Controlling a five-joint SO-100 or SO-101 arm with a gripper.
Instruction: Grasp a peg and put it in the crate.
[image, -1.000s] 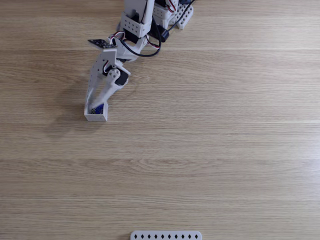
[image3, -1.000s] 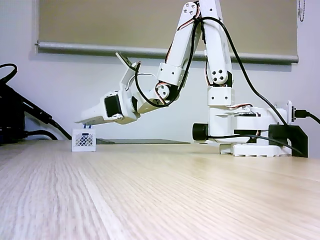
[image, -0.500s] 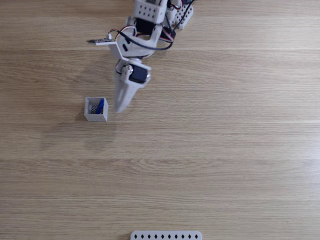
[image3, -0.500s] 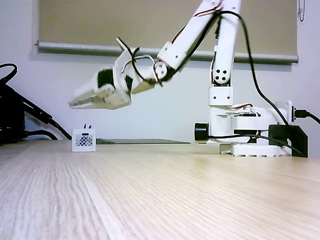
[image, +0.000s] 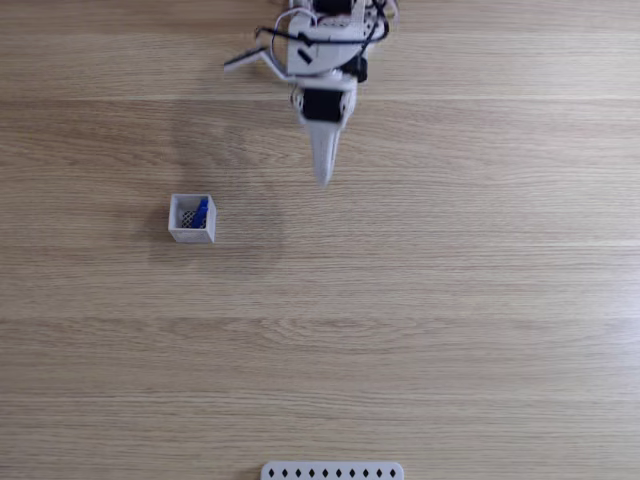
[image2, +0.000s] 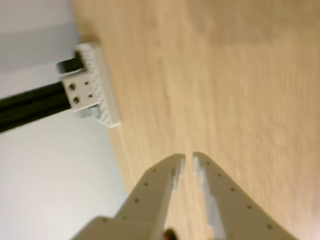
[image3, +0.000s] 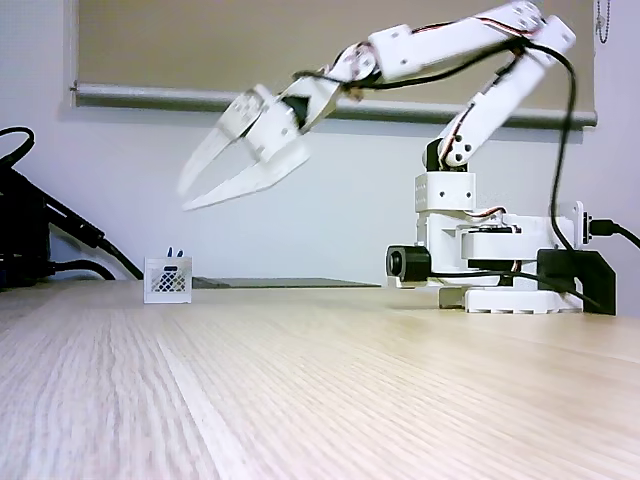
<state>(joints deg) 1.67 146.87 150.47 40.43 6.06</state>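
Peg, slim bright-blue plastic, leans inside the small square white crate with its dark mesh bottom, on my wood-grain worktop. I see the white tapered end effector raised well apart, jaws slightly parted, gripping nothing.

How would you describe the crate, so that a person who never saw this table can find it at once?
On the wooden table, look in the overhead fixed view to the left of the raised white arm's gripper. There stands the crate, a tiny square open-top white box with a blue peg inside. The long white perforated strip at the bottom edge is flat, not a box.
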